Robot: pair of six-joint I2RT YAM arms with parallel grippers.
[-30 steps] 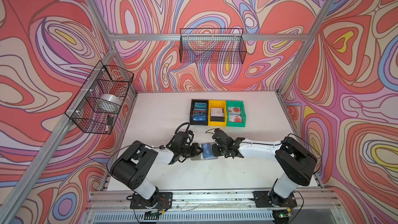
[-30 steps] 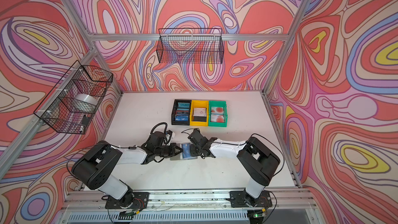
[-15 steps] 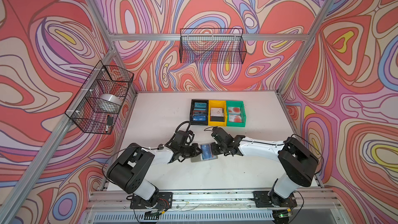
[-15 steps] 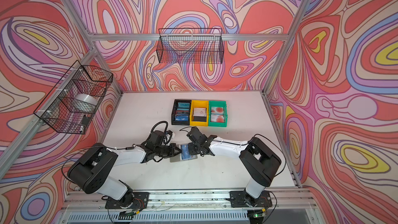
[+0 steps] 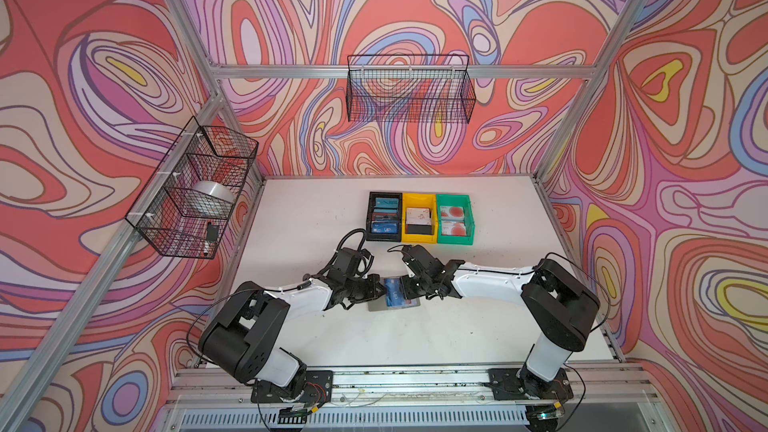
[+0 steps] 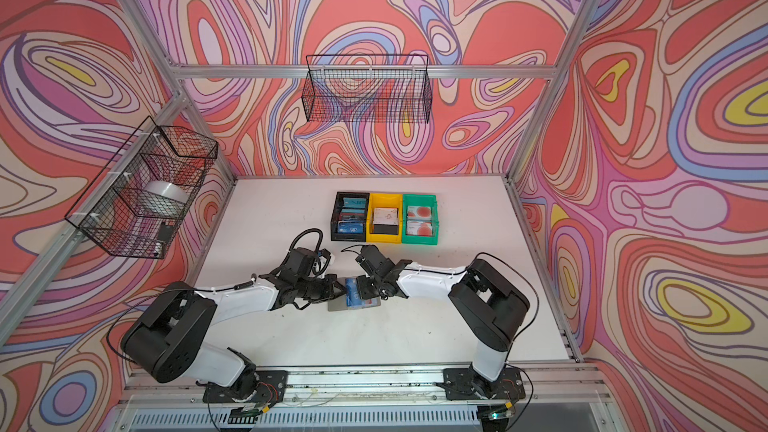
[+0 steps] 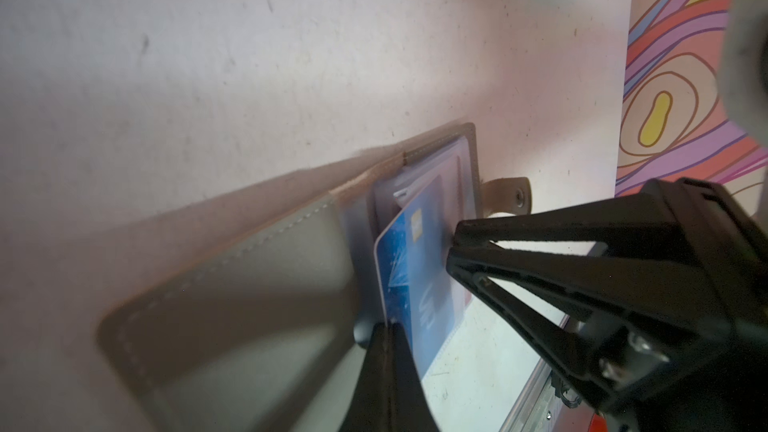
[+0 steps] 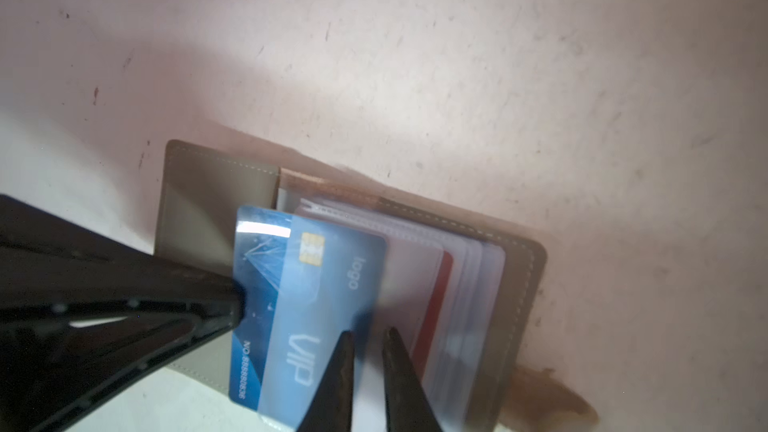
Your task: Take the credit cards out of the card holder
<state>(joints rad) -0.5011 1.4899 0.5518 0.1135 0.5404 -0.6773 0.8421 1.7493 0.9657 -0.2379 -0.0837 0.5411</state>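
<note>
The grey card holder (image 5: pixel 376 306) (image 6: pixel 336 306) lies open on the table between both grippers, its snap tab (image 7: pixel 507 197) on the far edge. A blue credit card (image 8: pixel 266 276) (image 7: pixel 411 276) sticks partly out of a clear pocket. My left gripper (image 7: pixel 388 326) (image 5: pixel 380 289) is shut on the card's exposed edge. My right gripper (image 8: pixel 368 336) (image 6: pixel 362 290) has its jaws nearly together, over that clear pocket. A dark red card (image 8: pixel 436 309) shows in a pocket behind it. More clear pockets are stacked below.
Black (image 5: pixel 384 216), yellow (image 5: pixel 419 218) and green (image 5: pixel 454 218) bins with cards stand in a row behind the grippers. A wire basket (image 5: pixel 409 89) hangs on the back wall and another (image 5: pixel 195 189) on the left wall.
The left arm has drawn slightly back to the left while both grippers stay at the card holder. Neither gripper's jaws have visibly moved.
</note>
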